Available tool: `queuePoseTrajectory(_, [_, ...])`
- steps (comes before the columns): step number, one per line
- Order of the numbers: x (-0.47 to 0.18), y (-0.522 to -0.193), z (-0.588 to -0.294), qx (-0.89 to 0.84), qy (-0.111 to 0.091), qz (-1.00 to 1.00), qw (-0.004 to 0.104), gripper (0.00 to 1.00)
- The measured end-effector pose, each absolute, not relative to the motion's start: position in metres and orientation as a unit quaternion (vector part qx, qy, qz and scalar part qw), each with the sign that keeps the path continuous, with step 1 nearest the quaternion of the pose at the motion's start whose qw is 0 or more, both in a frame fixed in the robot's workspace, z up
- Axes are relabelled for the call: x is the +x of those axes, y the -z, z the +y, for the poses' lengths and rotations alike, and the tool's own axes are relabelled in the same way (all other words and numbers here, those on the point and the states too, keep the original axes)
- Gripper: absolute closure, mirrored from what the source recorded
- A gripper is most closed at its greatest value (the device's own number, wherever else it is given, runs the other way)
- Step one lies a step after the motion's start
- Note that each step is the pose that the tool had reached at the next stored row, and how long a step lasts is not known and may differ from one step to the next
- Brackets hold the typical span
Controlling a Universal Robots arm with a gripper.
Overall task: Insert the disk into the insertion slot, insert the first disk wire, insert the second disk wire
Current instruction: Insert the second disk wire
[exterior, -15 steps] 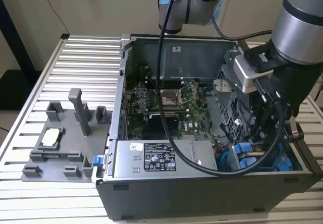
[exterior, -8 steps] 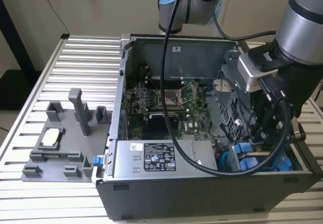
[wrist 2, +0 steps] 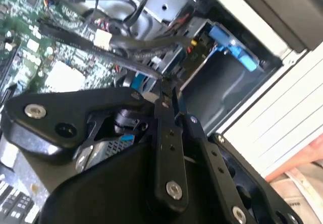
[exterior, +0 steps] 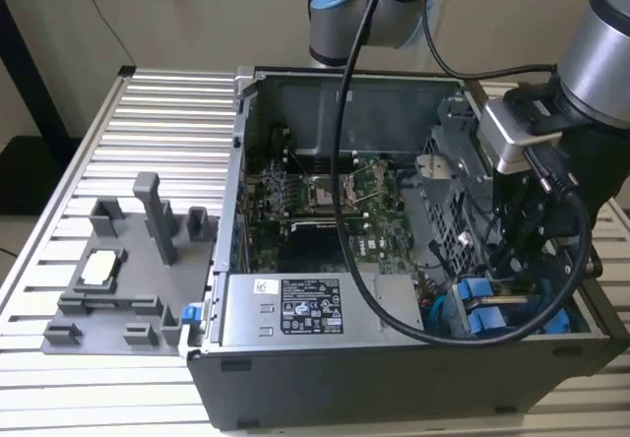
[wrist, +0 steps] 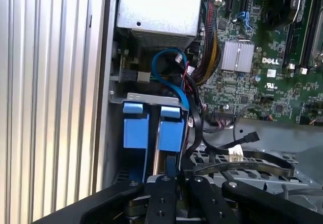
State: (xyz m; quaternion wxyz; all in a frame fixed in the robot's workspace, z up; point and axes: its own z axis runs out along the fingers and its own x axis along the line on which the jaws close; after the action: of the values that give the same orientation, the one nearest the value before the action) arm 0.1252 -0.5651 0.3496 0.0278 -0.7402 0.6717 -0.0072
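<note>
Two bright blue carrier frames sit side by side in the grey metal drive cage (wrist: pixel 151 99), the insertion slot. The disk (wrist: pixel 170 129) is the one in line with my fingers; its blue frame (exterior: pixel 484 317) also shows low in the case in the exterior view. My gripper (wrist: pixel 171 171) (wrist 2: pixel 165 90) (exterior: pixel 522 255) reaches down into that corner. Its black fingers (wrist 2: pixel 169 133) are drawn together at the frame's near edge, and I cannot tell whether they pinch anything. A loose black wire ends in a flat connector (wrist: pixel 251 137) beside the cage. A blue wire (wrist: pixel 166 62) loops above it.
The open computer case (exterior: pixel 394 368) lies on a slatted metal table (exterior: pixel 167 122). A silver power-supply box (exterior: pixel 295 309) sits beside the cage, with the green motherboard (exterior: pixel 325 191) behind it. A grey fixture tray with posts (exterior: pixel 118 270) stands at the exterior view's left.
</note>
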Motion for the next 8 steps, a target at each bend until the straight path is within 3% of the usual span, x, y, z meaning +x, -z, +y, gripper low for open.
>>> queuePoseTrajectory(8, [0.1333,-0.3479,-0.5654,-0.737,-0.007,0.675,0.015,0.84])
